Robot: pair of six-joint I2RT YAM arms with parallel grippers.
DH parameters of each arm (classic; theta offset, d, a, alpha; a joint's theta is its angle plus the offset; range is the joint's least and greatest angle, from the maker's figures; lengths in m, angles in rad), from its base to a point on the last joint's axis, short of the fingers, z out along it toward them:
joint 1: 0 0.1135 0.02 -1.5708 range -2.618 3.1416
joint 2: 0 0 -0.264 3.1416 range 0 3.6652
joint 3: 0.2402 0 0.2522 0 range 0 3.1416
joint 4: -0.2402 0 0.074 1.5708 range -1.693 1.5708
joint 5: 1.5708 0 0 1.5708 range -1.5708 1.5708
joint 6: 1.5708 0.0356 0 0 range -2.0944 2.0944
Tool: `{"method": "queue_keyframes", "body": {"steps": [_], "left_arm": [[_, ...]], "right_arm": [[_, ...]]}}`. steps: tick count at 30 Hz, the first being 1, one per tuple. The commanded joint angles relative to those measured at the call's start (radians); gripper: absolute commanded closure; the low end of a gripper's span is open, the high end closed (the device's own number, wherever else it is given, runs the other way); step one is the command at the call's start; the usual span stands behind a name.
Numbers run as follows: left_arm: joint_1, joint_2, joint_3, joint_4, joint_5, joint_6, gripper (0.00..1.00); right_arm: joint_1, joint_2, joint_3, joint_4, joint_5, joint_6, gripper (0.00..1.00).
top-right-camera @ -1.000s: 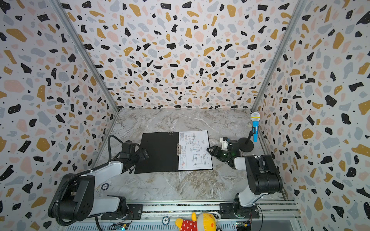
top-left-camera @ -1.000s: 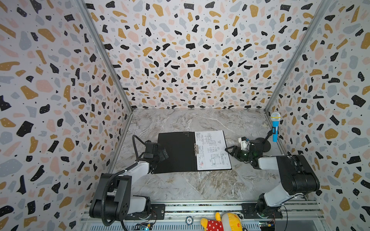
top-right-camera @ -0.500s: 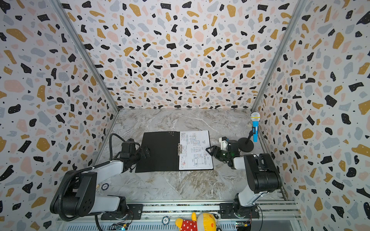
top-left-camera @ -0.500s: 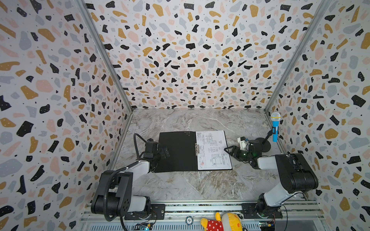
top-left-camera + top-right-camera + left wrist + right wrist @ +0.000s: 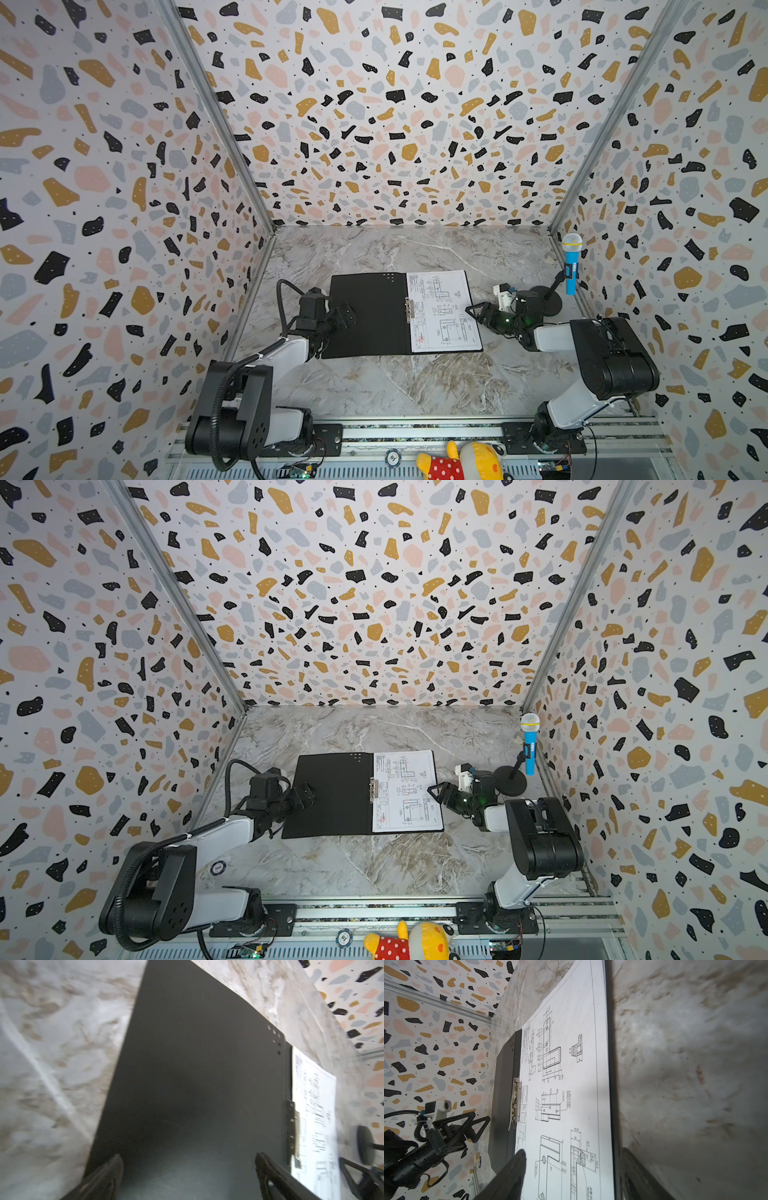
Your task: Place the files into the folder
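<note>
The folder (image 5: 368,316) (image 5: 332,796) lies open and flat on the marble table, black inside up, with a metal clip (image 5: 516,1103) at its spine. The files (image 5: 442,311) (image 5: 405,791) rest on its right half, a sheet of line drawings (image 5: 571,1084) on top; any sheets under it are hidden. My left gripper (image 5: 343,316) (image 5: 189,1157) stands open over the left edge of the bare left cover (image 5: 197,1064). At the folder's right edge my right gripper (image 5: 478,313) (image 5: 573,1151) is open, one finger over the paper and one over the table.
A blue toy microphone (image 5: 571,266) stands on a black round-based stand (image 5: 546,299) at the right wall, just behind the right gripper. A yellow and red plush toy (image 5: 461,461) lies by the front rail. Patterned walls close in three sides.
The left arm has shifted slightly at the folder's left edge and its wrist view is blurred. The right arm, the folder and the files have stayed put.
</note>
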State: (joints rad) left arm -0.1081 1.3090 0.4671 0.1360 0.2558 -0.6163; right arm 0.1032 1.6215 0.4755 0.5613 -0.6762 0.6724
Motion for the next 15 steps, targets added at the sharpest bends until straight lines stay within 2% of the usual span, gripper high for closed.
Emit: {"method": "queue_keyframes", "body": {"steps": [1, 5, 11, 15], "left_arm": [[-0.002, -0.033, 0.01, 0.014, 0.093, -0.033, 0.01], [-0.002, -0.064, 0.01, 0.022, 0.103, -0.055, 0.0], [0.002, -0.072, 0.051, -0.1, -0.03, 0.007, 0.0], [0.026, -0.055, 0.047, -0.127, -0.057, 0.011, 0.0]], "right_arm": [[0.01, 0.021, -0.022, -0.064, -0.003, 0.012, 0.28], [0.008, 0.019, -0.024, -0.068, -0.002, 0.012, 0.28], [0.006, 0.007, -0.012, -0.094, 0.006, 0.002, 0.28], [0.005, -0.002, -0.003, -0.104, 0.006, -0.003, 0.28]]}}
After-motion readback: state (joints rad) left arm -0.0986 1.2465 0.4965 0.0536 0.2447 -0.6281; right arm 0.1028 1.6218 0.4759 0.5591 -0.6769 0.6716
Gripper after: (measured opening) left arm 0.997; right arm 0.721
